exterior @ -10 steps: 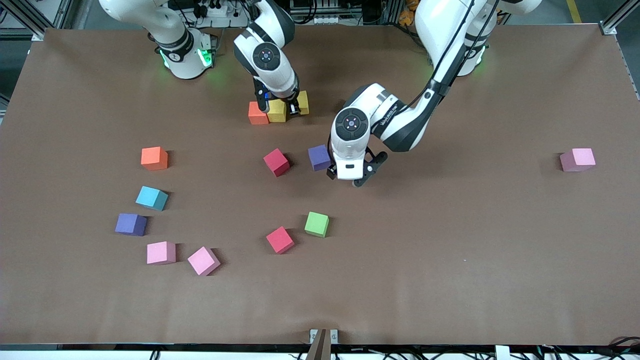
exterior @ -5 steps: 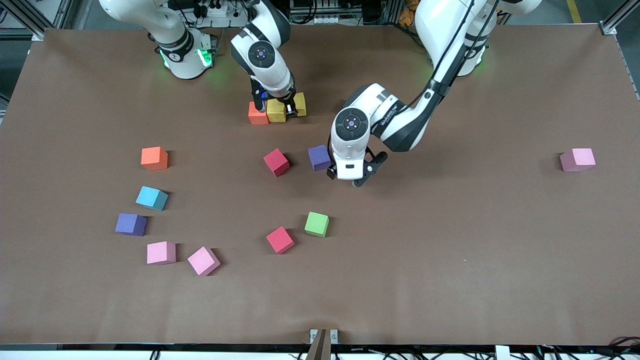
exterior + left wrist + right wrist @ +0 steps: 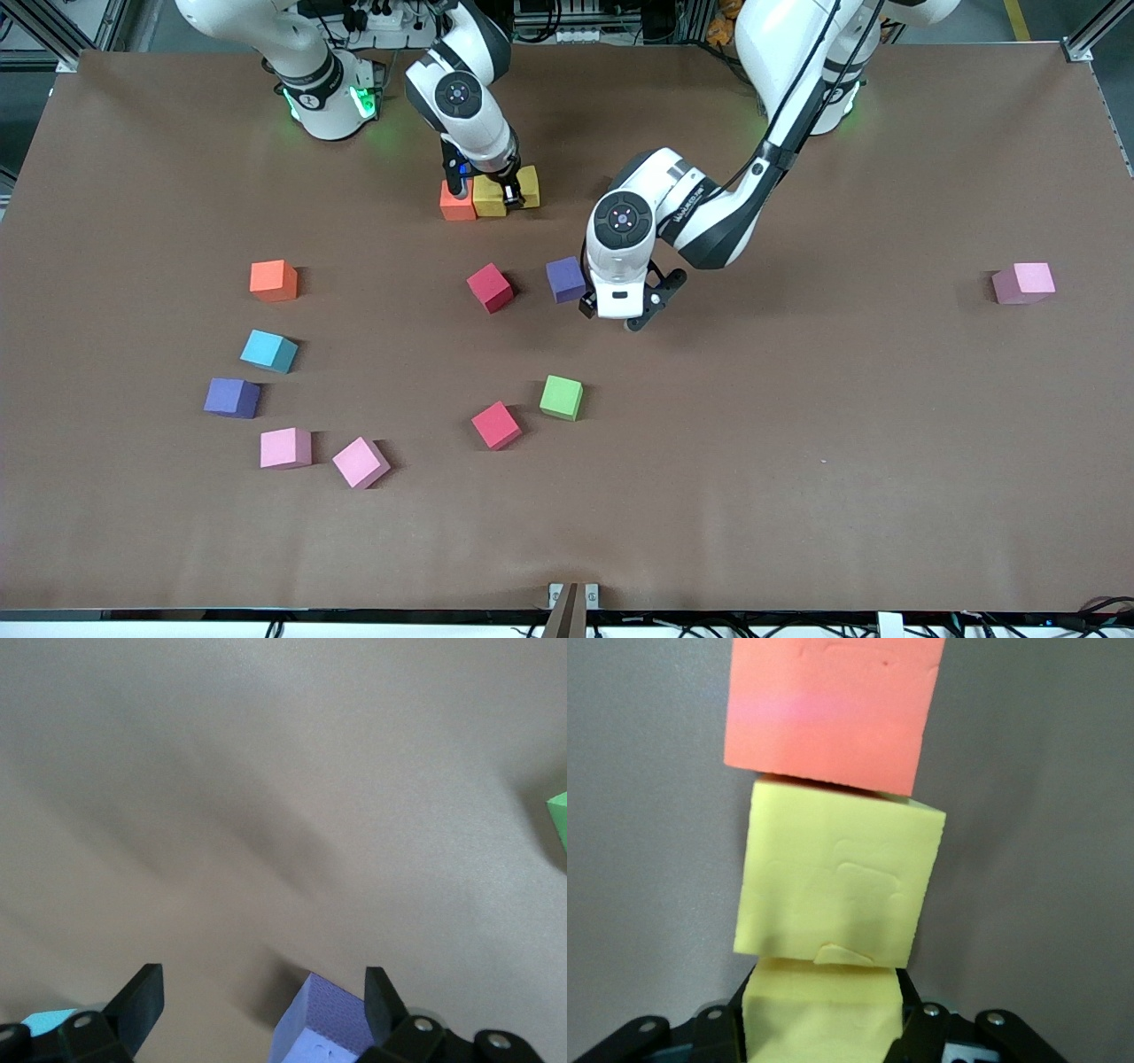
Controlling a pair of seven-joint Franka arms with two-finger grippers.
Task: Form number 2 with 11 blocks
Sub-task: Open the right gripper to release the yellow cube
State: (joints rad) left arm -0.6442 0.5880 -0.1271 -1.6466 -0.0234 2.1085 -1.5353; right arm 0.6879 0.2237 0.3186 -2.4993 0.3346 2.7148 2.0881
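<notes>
Now right hand round yellow block

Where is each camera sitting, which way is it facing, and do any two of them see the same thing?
Front view: high across the table, facing both arms' bases; shows both arms, the scattered blocks and the table.
Left wrist view: on the left arm's wrist, looking down past the open left gripper at a purple block.
Right wrist view: on the right wrist, looking along the orange-yellow-yellow row; the right gripper grips the end yellow block.
Shared: front and right wrist views both show that row.
</notes>
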